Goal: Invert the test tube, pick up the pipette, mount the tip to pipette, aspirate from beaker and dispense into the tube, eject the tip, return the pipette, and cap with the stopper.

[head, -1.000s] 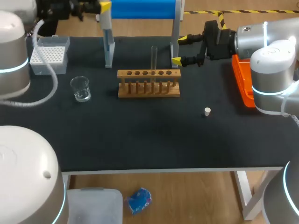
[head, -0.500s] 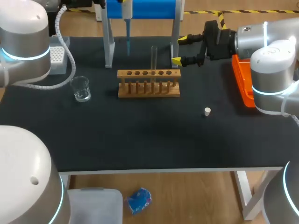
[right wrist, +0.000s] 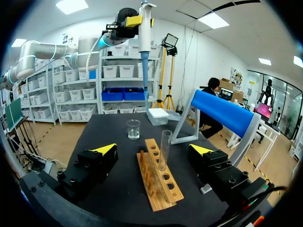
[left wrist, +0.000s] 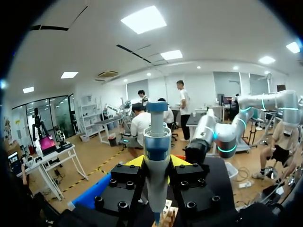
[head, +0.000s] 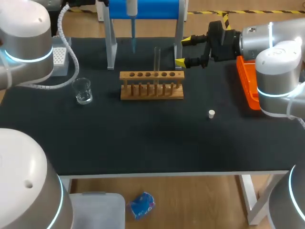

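The left claw (left wrist: 157, 163) is clamped on the pipette (left wrist: 156, 137), which hangs upright between its fingers with the tip (head: 133, 45) pointing down. The tube (head: 157, 58) stands upright in the rack (head: 151, 90), below the left claw and off to its right. The right claw (head: 185, 50) waits just beside the tube, fingers apart, holding nothing.

Judging by this layout, the step in hand is carrying the loaded pipette to the tube to dispense; whether the tip holds any liquid is too fine to see. To do it well, the left arm should keep the pipette vertical and travel level, high enough to pass over the tube's rim. It should centre the tip over the mouth before lowering, then descend straight down. A sideways nudge could tilt the narrow tube in its hole. The open right claw is well placed to steady the tube if needed.

Against the frame a second ago, the pipette has moved from beside the stand's left post to a spot nearer the tube. Over the last half second it has only crept a little further right. The left arm has swung further into view at the left. The right claw, rack, beaker (head: 82, 90) and stopper (head: 211, 113) have not moved.
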Robot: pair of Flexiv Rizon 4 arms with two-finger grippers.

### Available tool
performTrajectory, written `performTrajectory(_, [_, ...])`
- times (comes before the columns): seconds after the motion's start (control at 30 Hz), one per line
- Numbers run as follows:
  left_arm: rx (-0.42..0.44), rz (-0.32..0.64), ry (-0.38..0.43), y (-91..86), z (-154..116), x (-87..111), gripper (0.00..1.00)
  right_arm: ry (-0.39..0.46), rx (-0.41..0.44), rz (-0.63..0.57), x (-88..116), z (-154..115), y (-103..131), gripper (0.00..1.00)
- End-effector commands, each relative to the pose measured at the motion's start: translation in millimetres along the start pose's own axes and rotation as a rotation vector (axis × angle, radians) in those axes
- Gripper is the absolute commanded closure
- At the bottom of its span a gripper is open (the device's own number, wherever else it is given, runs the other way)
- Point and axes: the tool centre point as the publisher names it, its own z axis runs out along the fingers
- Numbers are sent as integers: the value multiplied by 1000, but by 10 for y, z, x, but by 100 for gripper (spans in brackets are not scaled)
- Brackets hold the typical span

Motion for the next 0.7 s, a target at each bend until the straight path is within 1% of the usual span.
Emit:
performTrajectory(0.03, [1,-4,34,-81,207,-54,100,-2,0,-1,4,4,-4,0])
performTrajectory(0.13, [0,-22,61,-118,330,-45,100,-2,0,-1,4,4,-4,0])
performTrajectory(0.3, [1,-62,81,-160,480,-35,100,-2,0,-1,4,4,-4,0])
performTrajectory(0.57, [0,-93,94,-266,602,-128,100,-2,0,-1,4,4,-4,0])
performTrajectory(0.7, [8,-105,108,-243,674,-155,100,-2,0,-1,4,4,-4,0])
